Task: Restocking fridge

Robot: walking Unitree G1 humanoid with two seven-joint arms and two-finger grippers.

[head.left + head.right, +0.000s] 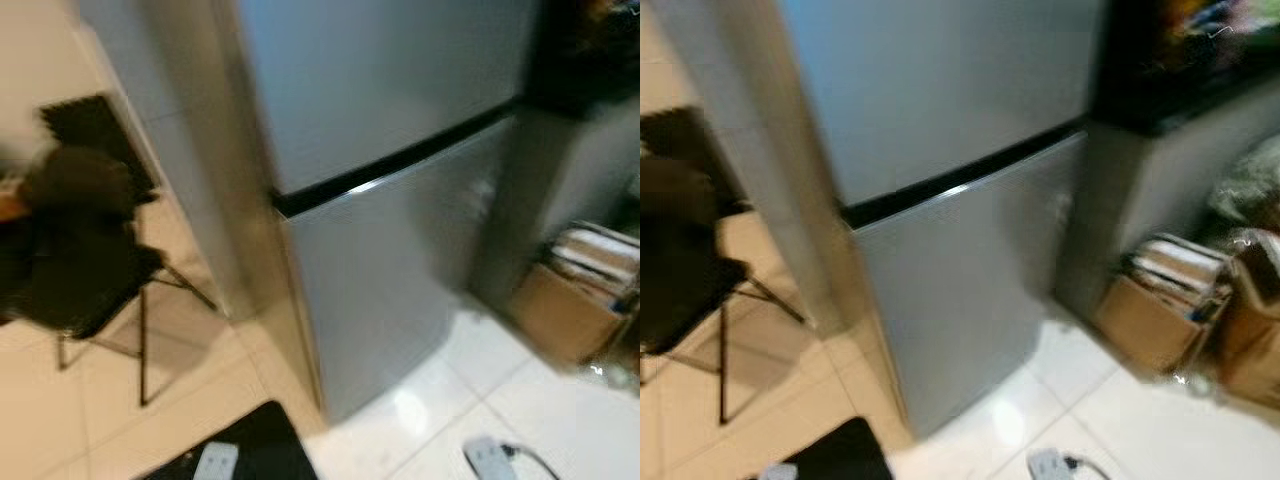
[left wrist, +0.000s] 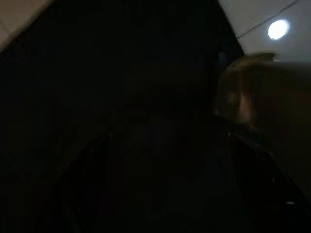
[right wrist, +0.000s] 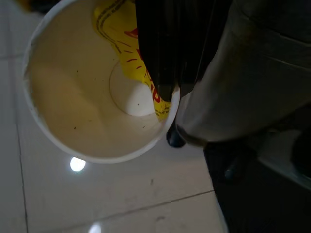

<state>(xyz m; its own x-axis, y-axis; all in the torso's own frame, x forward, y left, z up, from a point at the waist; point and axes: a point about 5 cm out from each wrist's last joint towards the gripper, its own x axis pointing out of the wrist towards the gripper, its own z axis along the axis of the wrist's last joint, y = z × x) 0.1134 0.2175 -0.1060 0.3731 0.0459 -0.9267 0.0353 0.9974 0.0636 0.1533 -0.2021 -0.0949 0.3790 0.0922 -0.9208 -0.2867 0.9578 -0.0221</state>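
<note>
White tile floor (image 1: pixel 560 420), fridge (image 1: pixel 400 200) doors shut; our right jaws pinch paper cup (image 3: pixel 87 97) rim, left jaws unreadable — one-wall grip may slip while walking

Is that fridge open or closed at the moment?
Closed. Both doors of the fridge sit flush, with only a thin dark seam between the upper and lower one, and no interior is visible.

closed grey fridge (image 1: pixel 400 170), black chair (image 1: pixel 85 250), cardboard box (image 1: pixel 565 310)
</note>
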